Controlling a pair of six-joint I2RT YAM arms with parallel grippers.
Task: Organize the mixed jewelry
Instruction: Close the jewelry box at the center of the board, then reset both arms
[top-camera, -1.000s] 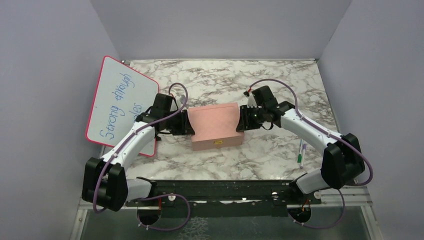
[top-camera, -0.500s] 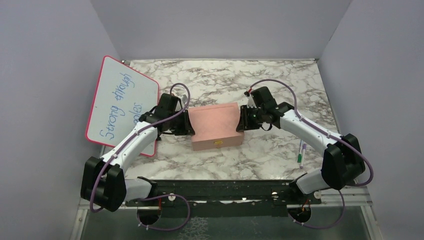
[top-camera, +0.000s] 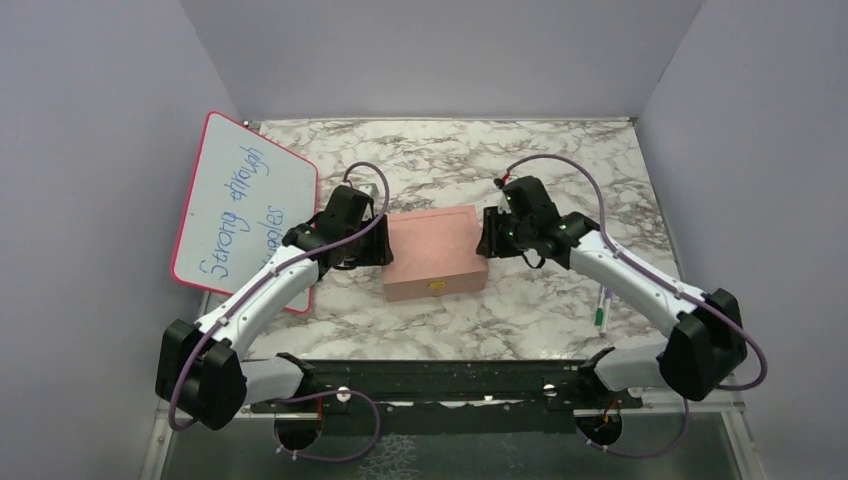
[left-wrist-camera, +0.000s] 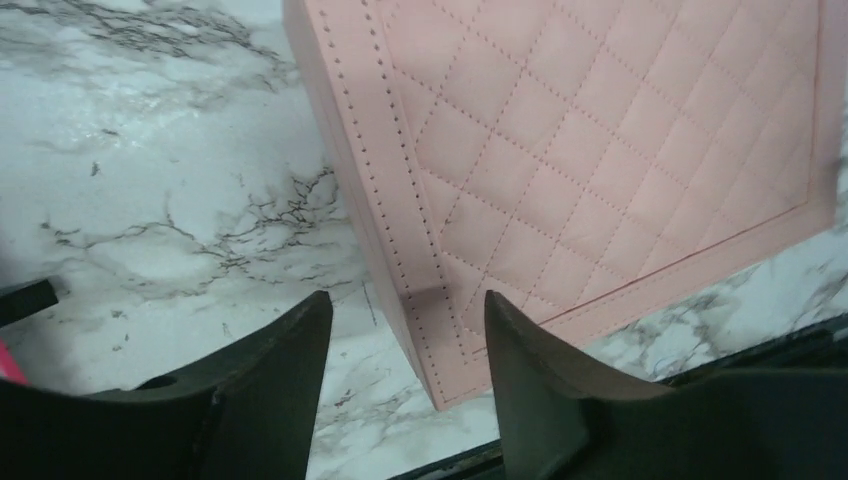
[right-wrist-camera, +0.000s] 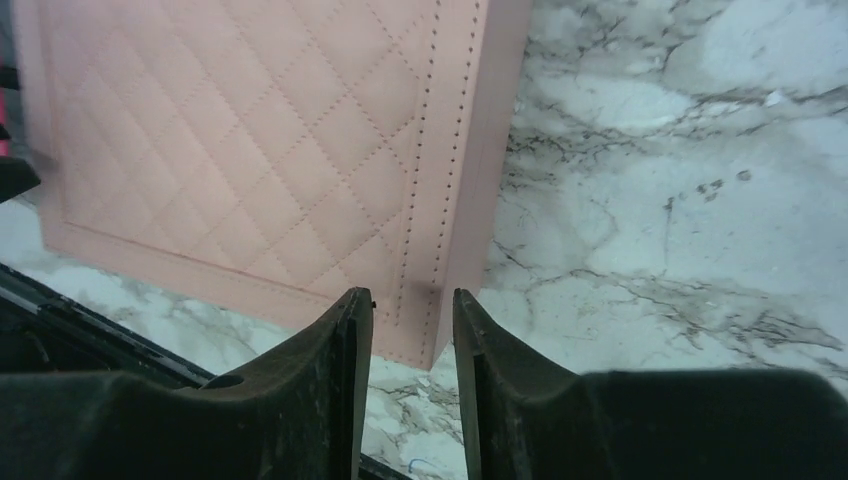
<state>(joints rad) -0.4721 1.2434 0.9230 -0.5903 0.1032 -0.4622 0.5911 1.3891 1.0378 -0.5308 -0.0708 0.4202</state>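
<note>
**Reference.** Take the pink quilted box (top-camera: 434, 253) as your landmark. It lies flat on the marble table (top-camera: 440, 150) with its lid closed. A small gold clasp (top-camera: 436, 285) shows on the box face that is turned toward the arm bases.

**Mixed jewelry.** No piece shows in any view, so you cannot tell where it is.

**Left gripper** (top-camera: 379, 247). It sits at the left side of the box.
- In the left wrist view, its two dark fingers (left-wrist-camera: 270, 390) stand wide apart.
- The left edge of the box lies in the gap.
- Bare marble shows between the outer finger and the box wall.
- The claw holds nothing.

**Right gripper** (top-camera: 489, 238). It sits at the right side of the box.
- In the right wrist view, its fingers (right-wrist-camera: 335, 380) stand narrowly apart, and a corner of the box shows in the gap.
- One finger lies over the stitched border of the lid. The other lies over the marble just beside the box wall.
- Nothing is clamped between them. You cannot tell whether either pad touches the box.

**Other items.**
- A red-framed whiteboard (top-camera: 240, 205) with blue handwriting stands tilted well to the left of the box.
- A green-and-white marker pen (top-camera: 603, 305) lies on the marble to the right of the box, well apart from it and nearer the arm bases.
</note>
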